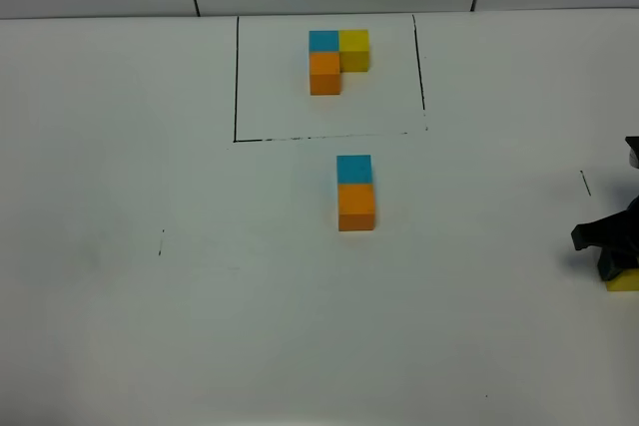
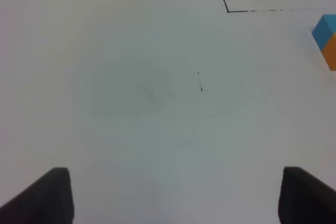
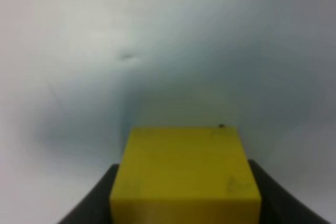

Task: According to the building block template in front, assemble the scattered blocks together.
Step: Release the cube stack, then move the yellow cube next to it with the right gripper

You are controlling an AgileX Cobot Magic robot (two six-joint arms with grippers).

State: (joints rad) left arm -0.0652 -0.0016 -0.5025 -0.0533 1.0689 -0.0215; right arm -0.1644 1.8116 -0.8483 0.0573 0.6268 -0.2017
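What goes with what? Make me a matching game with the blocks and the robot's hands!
Things:
1. loose yellow block
2. loose blue block
3. template trio
4. left gripper

Places or states:
A. inside the black drawn frame
B. open, holding nothing
C. pinched by the shut right gripper
D. touching the loose orange block, in the middle of the table

Pairs: 1-C, 2-D, 3-A, 4-B
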